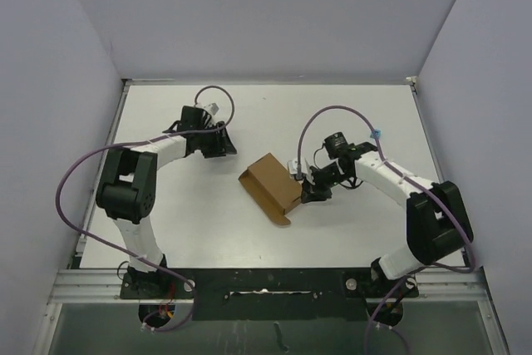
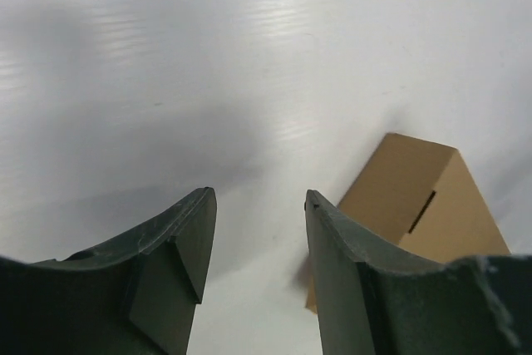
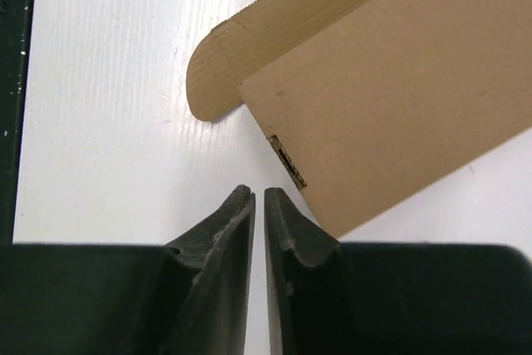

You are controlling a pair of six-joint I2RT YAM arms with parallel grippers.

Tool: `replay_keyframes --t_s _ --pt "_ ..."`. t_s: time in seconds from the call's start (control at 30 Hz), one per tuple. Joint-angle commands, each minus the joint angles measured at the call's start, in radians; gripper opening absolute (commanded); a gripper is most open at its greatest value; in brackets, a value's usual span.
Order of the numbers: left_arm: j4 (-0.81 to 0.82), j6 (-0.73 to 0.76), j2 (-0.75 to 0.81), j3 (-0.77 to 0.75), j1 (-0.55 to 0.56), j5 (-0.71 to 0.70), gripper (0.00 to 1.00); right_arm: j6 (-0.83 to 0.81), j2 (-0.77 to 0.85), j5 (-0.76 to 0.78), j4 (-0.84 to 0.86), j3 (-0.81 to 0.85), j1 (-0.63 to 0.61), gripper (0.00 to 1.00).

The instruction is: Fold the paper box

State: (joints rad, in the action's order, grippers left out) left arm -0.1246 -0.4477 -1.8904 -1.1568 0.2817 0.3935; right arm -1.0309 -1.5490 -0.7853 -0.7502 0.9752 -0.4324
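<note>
**Progress.** The paper box (image 1: 270,182) lies on the white table (image 1: 349,114) as a low, partly formed carton rather than a flat sheet. Its main panels appear to be raised and creased into a body. One rounded flap (image 3: 208,81) lies flat on the table and is not tucked in. My assessment is that the task is partway done. That flap has yet to be closed and any remaining end secured. The state of the ends cannot be confirmed from these views.

**Position.** The box sits ahead of the left gripper (image 1: 218,143) and off to the right of its jaws, well apart from them. For the right gripper (image 1: 301,182), the nearest box corner is just ahead of the tips and slightly to their right. Whether it touches them cannot be told.

**Jaws.** The left jaws stand clearly apart with only bare table between them. The right jaws are all but together, showing a thin sliver of gap. Neither pair holds anything.

**Materials.**
- The box is plain brown cardboard with a matte finish, faint corrugation lines along the flap strip and crisp straight folds.
- A short dark slit (image 2: 422,212) is cut near one edge, and a small notch (image 3: 287,160) shows on the corner nearest the right jaws.
- The flap has a smooth half-round end.
- The table surface is white, finely ribbed and slightly glossy.
- The gripper fingers (image 2: 187,230) are dark, hard and scuffed.
</note>
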Motion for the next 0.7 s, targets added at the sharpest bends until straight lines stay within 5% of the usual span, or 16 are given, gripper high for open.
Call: replay_keyframes --t_s 0.0,0.13,0.27,0.3,0.43,0.67 --pt "-0.008 0.057 0.188 0.044 -0.054 -0.023 0.46 -0.103 0.096 -0.128 -0.066 -0.007 0.042 0.17" --pt "0.158 0.091 0.433 0.251 -0.005 -0.025 0.44 -0.189 0.171 -0.188 -0.037 -0.019 0.050 0.38" --pt "0.476 0.258 0.765 0.591 0.208 -0.093 0.44 -0.561 0.232 -0.245 -0.022 -0.079 0.042 0.86" --pt "0.578 0.315 0.840 0.679 0.254 -0.075 0.44 -0.625 0.218 -0.257 -0.025 -0.071 0.040 0.90" --pt "0.880 0.485 1.070 0.981 0.426 -0.075 0.55 -0.642 0.143 -0.247 -0.017 -0.017 0.028 0.87" --pt "0.784 0.652 1.081 0.994 0.692 -0.188 0.54 -0.597 0.136 -0.181 0.124 -0.131 0.057 0.81"
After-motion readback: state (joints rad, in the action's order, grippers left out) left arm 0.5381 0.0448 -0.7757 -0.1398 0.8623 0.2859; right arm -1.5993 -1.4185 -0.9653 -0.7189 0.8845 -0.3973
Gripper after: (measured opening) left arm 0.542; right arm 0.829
